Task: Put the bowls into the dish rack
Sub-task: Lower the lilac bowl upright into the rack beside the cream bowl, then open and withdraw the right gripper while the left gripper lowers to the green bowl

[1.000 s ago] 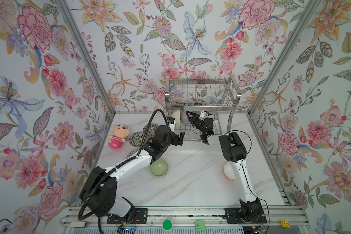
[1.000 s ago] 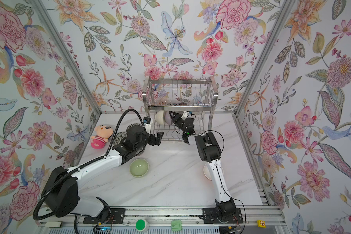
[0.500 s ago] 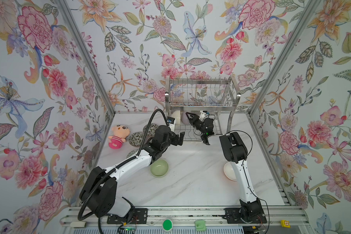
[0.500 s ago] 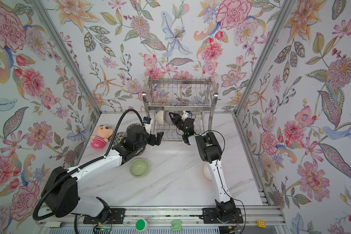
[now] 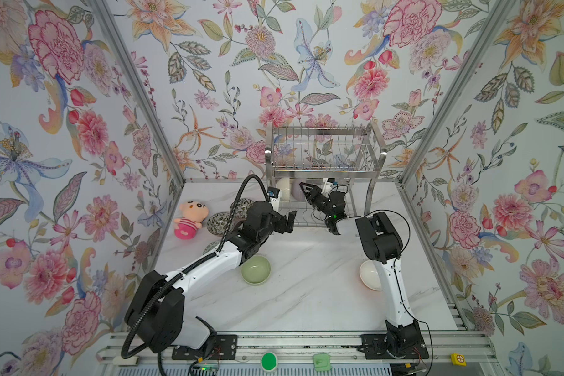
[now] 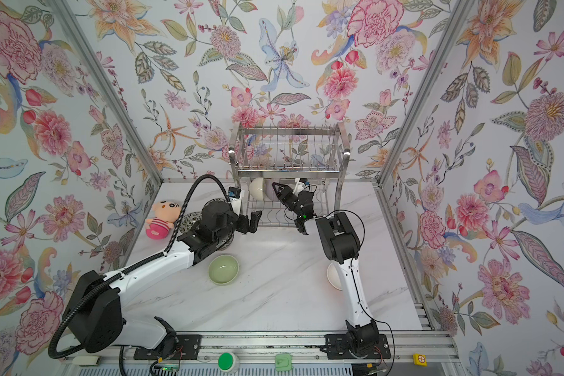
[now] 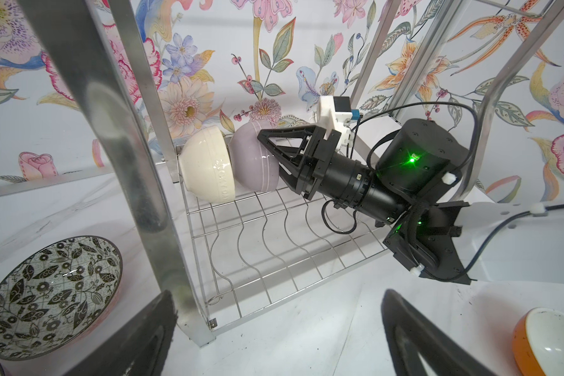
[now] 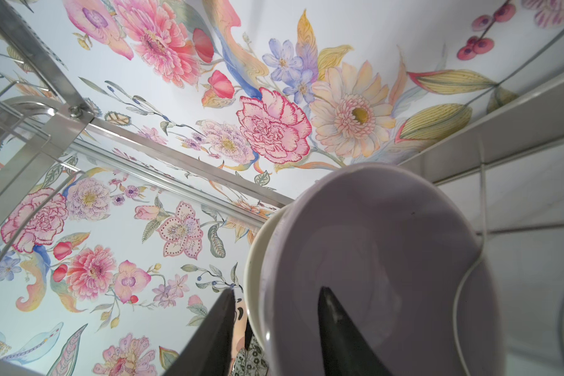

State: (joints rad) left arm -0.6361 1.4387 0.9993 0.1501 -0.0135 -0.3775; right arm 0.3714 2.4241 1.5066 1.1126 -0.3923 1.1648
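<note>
Leftmost, small leaf-patterned ceramic bowls (image 5: 220, 223) lie unloaded beside a pink plush doll (image 5: 187, 219); the left gripper (image 5: 288, 222) hovers wide open, empty. A pale green bowl (image 5: 255, 269) sits mid-table. Two are loaded: a cream bowl (image 7: 209, 169) and a lilac bowl (image 7: 253, 162) stand on edge in the steel wire dish rack (image 7: 111, 136), the right gripper (image 8: 275, 293) parted astride the lilac rim. A white, orange-sided bowl (image 5: 370, 275) lies right. White marble tabletop (image 5: 306, 302), floral-papered walls (image 5: 306, 81).

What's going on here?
The right gripper reaches into the lower shelf of the rack, jaws apart astride the rim of the lilac bowl, which stands on edge against the cream bowl. The left gripper hovers open and empty at the rack front. The green bowl, white bowl and patterned bowls sit on the table.
</note>
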